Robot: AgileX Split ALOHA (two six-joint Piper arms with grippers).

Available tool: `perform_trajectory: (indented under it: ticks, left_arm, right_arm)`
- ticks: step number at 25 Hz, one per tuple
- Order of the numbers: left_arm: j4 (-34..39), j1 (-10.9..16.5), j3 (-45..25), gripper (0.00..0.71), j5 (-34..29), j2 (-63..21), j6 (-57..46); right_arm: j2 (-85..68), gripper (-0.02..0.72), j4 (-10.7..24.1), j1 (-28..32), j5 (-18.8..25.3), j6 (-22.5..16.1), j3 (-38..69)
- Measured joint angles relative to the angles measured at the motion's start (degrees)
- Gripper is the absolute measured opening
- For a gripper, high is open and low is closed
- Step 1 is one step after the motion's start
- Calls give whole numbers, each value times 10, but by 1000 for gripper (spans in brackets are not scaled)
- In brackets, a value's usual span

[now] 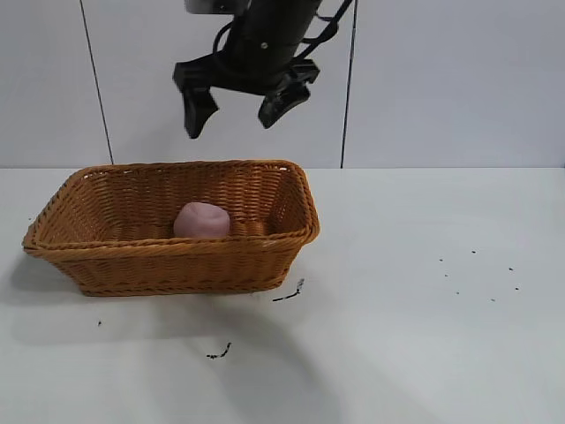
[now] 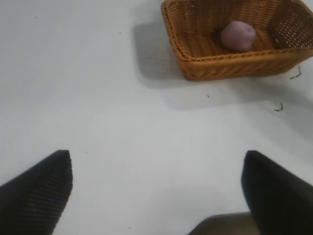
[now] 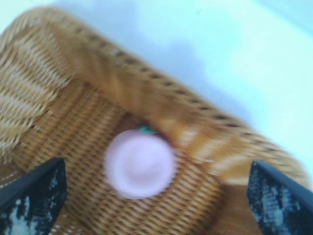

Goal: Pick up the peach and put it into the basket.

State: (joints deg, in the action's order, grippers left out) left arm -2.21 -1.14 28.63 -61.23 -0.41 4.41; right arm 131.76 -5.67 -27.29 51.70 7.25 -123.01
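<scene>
The pale pink peach lies inside the orange-brown wicker basket, on its floor towards the middle. My right gripper hangs open and empty well above the basket. Its wrist view looks straight down on the peach and the basket's weave, with the gripper spread wide and touching nothing. My left gripper is open and empty above bare table, off to one side. Its wrist view shows the basket with the peach in it farther off. The left arm does not show in the exterior view.
The white table carries small dark scraps near the basket's front corner and nearer the front, with tiny specks at the right. A pale wall stands behind the table.
</scene>
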Motion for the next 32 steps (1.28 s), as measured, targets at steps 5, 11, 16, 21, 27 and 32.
perform_trajectory:
  ticks: [5, 11, 16, 21, 27, 32]
  left_arm:
    - [0, 0, 0, 692, 0, 0, 0]
    - [0, 0, 0, 692, 0, 0, 0]
    - [0, 0, 0, 692, 0, 0, 0]
    - [0, 0, 0, 692, 0, 0, 0]
    - [0, 0, 0, 692, 0, 0, 0]
    - [0, 0, 0, 692, 0, 0, 0]
  right_arm:
    - [0, 690, 10, 100, 20, -5, 0]
    - [0, 690, 17, 220, 43, -5, 0]
    - [0, 690, 19, 268, 76, -7, 0]
    - [-8, 690, 19, 272, 123, -12, 0]
    - [-59, 690, 25, 272, 175, -19, 10]
    - [-141, 690, 26, 272, 176, -23, 101]
